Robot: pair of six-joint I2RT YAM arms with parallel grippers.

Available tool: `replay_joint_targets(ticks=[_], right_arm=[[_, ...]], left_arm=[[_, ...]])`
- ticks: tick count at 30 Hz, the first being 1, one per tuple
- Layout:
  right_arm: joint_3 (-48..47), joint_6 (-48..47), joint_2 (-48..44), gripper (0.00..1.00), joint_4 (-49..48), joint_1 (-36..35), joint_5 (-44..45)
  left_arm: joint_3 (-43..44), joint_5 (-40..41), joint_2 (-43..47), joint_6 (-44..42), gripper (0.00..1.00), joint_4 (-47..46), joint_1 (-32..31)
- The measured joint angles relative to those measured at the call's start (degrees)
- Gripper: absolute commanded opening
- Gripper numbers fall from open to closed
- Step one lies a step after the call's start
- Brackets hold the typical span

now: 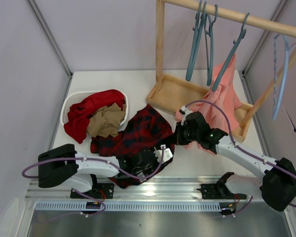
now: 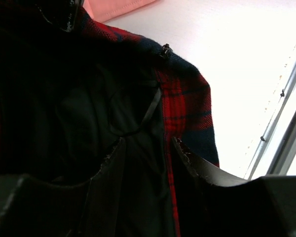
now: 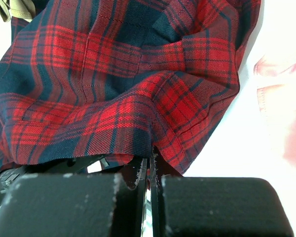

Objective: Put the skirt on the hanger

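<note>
The skirt [image 1: 138, 133] lies mid-table [image 1: 113, 81], just right of the basket [image 1: 68, 104] that holds a heap of clothes [image 1: 96, 116], and left of the rack's base tray [image 1: 167, 94] at the back right. Several hangers [image 1: 193, 47] hang from the rail [image 1: 246, 19] above that tray, and another garment [image 1: 222, 98] drapes over its near side. The left gripper [image 1: 158, 155] sits at the skirt's near edge and the right gripper [image 1: 179, 133] at its right edge, seemingly pinching the hem.

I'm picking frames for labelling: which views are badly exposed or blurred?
Left wrist: the red-and-black plaid cloth skirt is mostly lost in shadow, while the white table is blown out. Right wrist: plaid weave sharp, table beyond it glaring. Top external: evenly lit, sharp throughout.
</note>
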State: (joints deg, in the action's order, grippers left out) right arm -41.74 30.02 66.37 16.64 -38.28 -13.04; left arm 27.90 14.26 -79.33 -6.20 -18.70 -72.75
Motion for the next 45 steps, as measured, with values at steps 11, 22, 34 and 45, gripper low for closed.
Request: replay_joint_targets(ticks=[11, 22, 34, 45], right_arm=[[0.66, 0.26, -1.16, 0.00, -1.01, 0.50, -0.72], [1.40, 0.52, -1.73, 0.00, -1.53, 1.51, -2.10], [1.55, 1.38, -1.70, 0.00, -1.95, 2.71, -2.86], [1.46, 2.91, 0.15, 0.00, -1.51, 4.48, -3.74]], left_arm=[[0.22, -0.94, -2.93, -3.45, 0.46, -1.66, 1.53], [3.02, -0.96, -6.47, -4.96, 0.43, -4.11, 2.32], [5.31, -1.14, -9.09, -5.84, 0.00, -3.98, 4.61], [8.66, -9.40, 7.26, -2.54, 0.00, 12.57, 6.56]])
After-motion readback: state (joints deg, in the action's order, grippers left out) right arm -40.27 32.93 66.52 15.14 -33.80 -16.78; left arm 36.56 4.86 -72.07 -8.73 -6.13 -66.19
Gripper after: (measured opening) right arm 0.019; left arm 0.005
